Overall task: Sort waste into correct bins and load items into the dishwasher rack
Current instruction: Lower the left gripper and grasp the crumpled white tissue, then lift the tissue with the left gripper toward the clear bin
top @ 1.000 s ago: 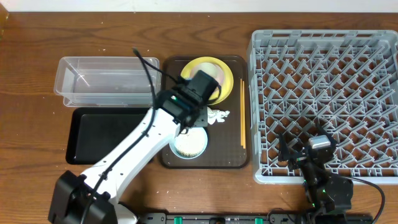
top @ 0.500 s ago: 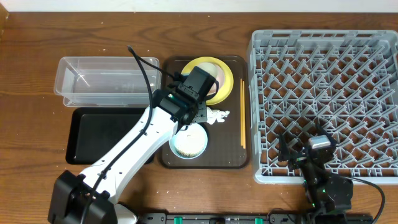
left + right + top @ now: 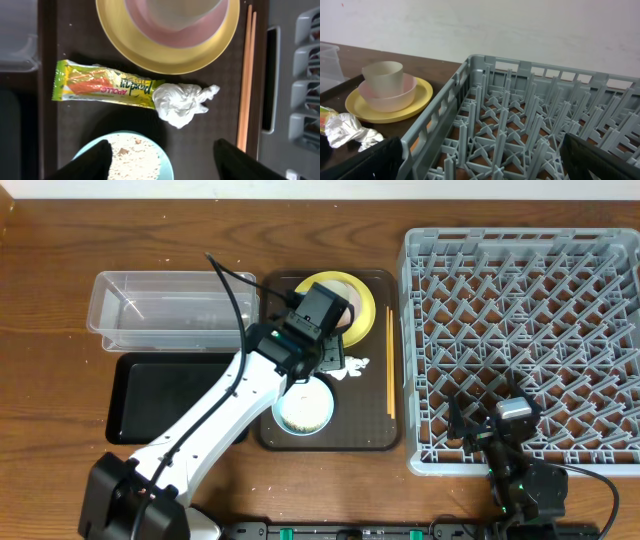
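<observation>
The grey dishwasher rack (image 3: pixel 520 340) fills the right side of my overhead view, its pegs bare of dishes, and the right gripper (image 3: pixel 480 160) sits over its lower edge with its fingers spread wide and nothing between them. On the wooden table (image 3: pixel 60 440) to the left lie the clear tub (image 3: pixel 160 310) and, just below it, the black tray (image 3: pixel 160 395); I see nothing in either. Between them and the rack is the brown serving tray (image 3: pixel 380 435), which carries everything else. The white left arm (image 3: pixel 220 415) crosses it diagonally from the lower left and blocks my overhead sight of part of the yellow plate (image 3: pixel 165 61), part of the blue bowl (image 3: pixel 120 134) and all of the snack wrapper (image 3: pixel 105 85). From the left wrist camera the left gripper (image 3: pixel 162 162) hangs above the tray with its fingers apart and holding nothing. The plate is at the top of that frame, cut off by the edge, with the pink bowl (image 3: pixel 175 39) on it and the white cup (image 3: pixel 180 12) inside the bowl. The wrapper lies below the plate, its right end touching the crumpled tissue (image 3: pixel 180 102). The blue bowl, at bottom left, holds rice (image 3: pixel 132 157) and is half hidden by one finger. The chopsticks (image 3: pixel 246 75) lie side by side along the tray's right edge, well clear of the tissue.
</observation>
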